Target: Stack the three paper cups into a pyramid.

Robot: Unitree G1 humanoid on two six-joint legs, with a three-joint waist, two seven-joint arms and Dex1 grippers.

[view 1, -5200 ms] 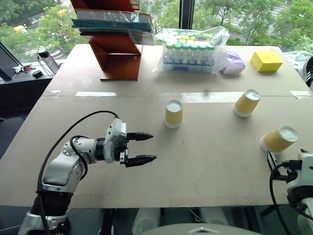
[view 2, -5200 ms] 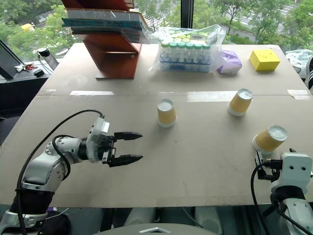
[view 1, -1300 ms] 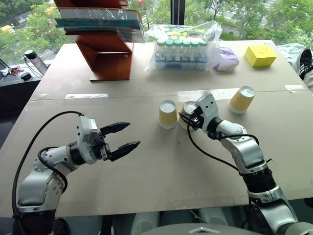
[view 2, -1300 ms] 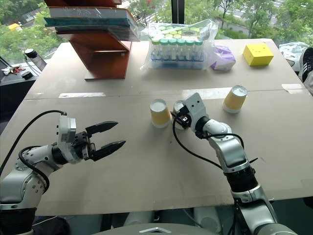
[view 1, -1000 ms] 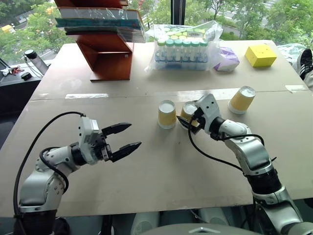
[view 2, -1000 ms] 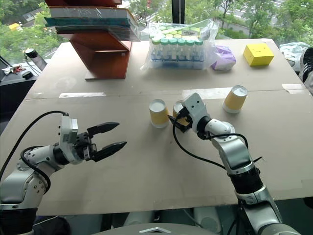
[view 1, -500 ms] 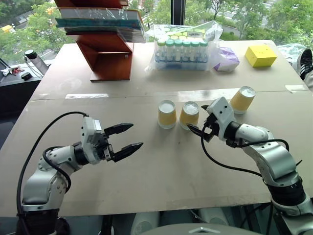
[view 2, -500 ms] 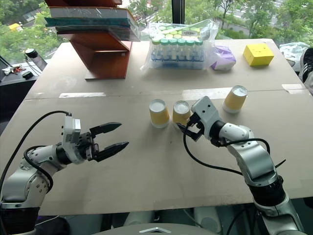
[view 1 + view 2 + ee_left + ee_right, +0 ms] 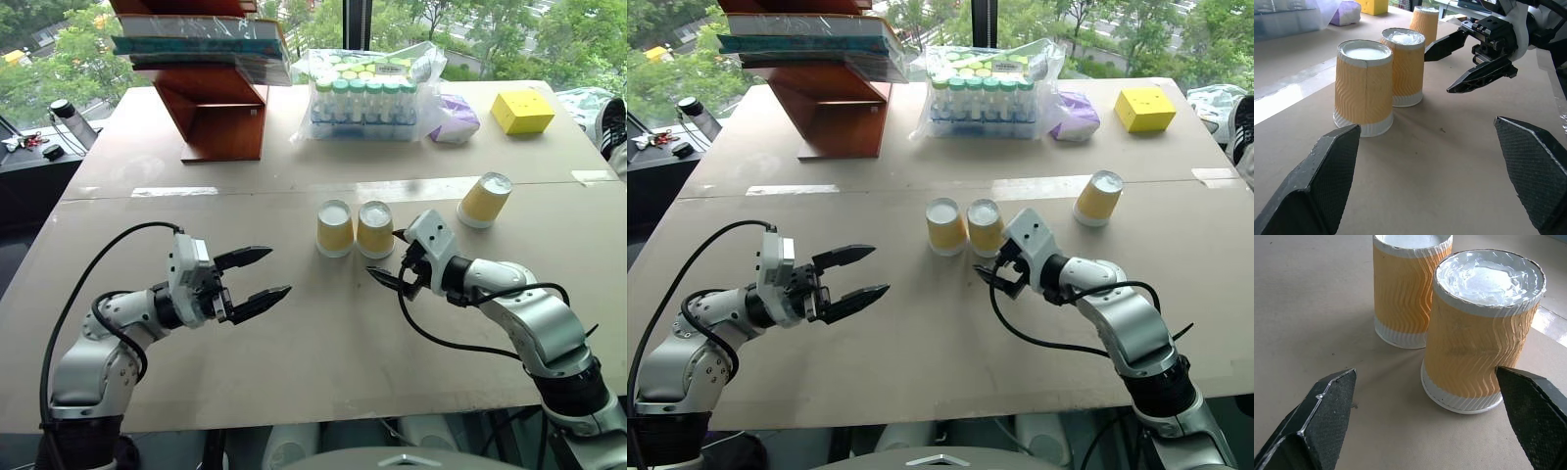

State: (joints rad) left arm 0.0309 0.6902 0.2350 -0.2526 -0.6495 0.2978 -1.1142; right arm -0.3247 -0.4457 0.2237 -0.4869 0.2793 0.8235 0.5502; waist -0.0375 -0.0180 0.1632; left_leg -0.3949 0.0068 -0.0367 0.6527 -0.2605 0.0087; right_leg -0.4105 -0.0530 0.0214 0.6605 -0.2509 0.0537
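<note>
Two paper cups, the left cup [image 9: 335, 227] and the middle cup [image 9: 375, 229], stand upside down just beside each other near the centre of the surface [image 9: 323, 343]. The third cup [image 9: 486, 201] stands upside down well apart, toward the right edge. The right gripper [image 9: 390, 262] hangs empty, jaws spread, just beside the middle cup. The left gripper [image 9: 262, 275], also spread and empty, hovers toward the left edge.

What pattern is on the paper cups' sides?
Wavy embossed ribs on yellow-orange paper cups, clearest in the right wrist view.
</note>
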